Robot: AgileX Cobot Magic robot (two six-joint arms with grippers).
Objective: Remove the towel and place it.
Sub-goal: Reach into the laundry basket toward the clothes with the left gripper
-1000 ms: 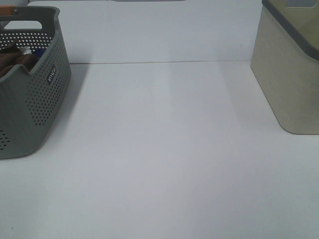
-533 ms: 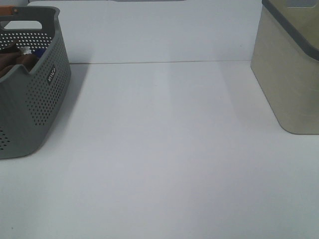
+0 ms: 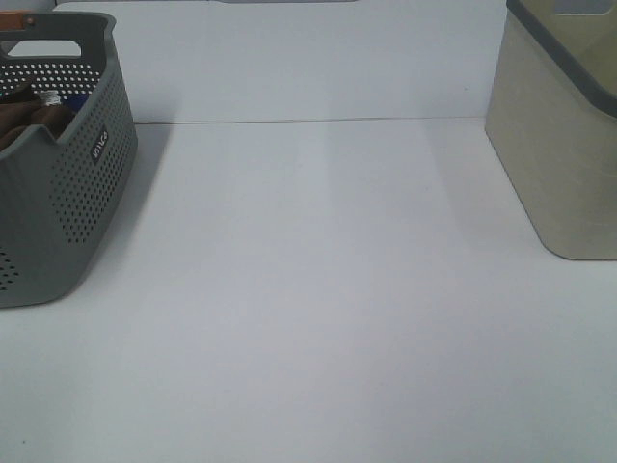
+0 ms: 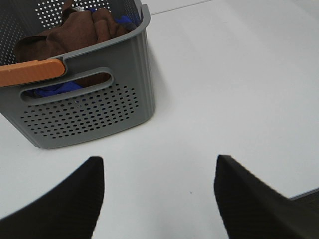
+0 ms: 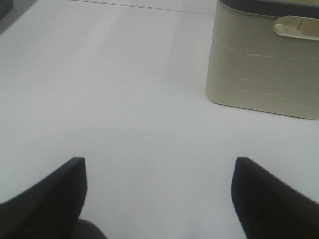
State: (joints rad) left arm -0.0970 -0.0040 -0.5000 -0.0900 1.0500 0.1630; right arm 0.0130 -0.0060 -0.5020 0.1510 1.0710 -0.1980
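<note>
The towel (image 4: 75,30) lies bunched in the basket (image 4: 89,114), ahead of the left jaws, the nearer pair. The left jaws and right jaws both stand wide and empty.

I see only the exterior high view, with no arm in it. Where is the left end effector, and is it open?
Observer: The left end effector is open and empty, over bare table, short of the grey perforated basket.
Operator: How does the towel lie inside?
Observer: The reddish-brown towel is bunched up, with a blue item showing under it.
Operator: And the right side?
Observer: The right end effector is open too, facing the beige bin.
</note>
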